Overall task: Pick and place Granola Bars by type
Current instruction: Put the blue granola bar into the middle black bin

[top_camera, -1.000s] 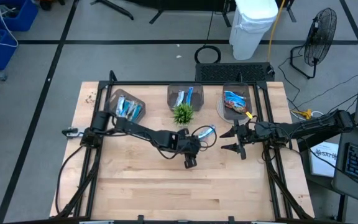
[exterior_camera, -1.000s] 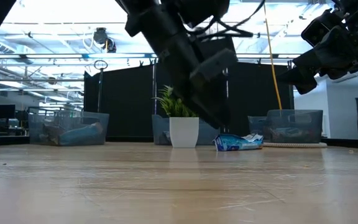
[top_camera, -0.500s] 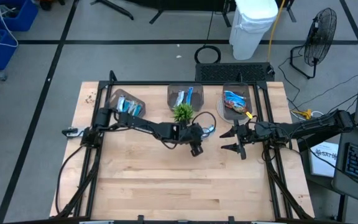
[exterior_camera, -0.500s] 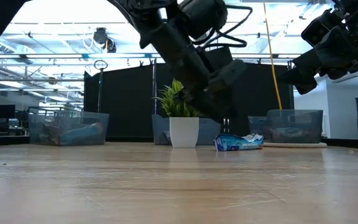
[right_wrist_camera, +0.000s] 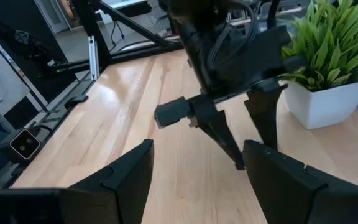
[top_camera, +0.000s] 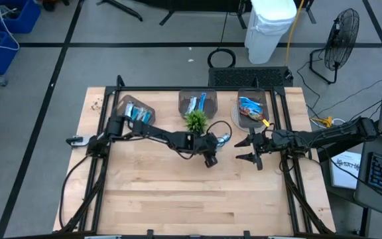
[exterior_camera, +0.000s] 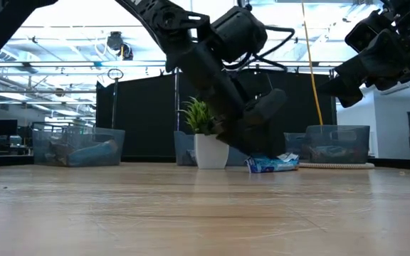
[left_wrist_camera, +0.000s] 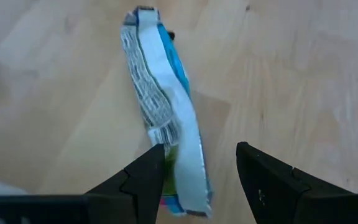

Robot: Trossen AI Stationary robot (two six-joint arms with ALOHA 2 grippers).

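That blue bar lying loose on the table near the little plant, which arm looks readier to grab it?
The left. Its gripper is open right over the blue bar, fingers on either side of its near end. The right gripper hangs open further off, beside the right-hand bin.

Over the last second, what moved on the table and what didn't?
The left tool swung toward the far edge, from the table's middle to the blue-and-white granola bar beside the potted plant, and now stands open astride it, not yet gripping. The bar, the right tool, open, and the three bins stayed put.
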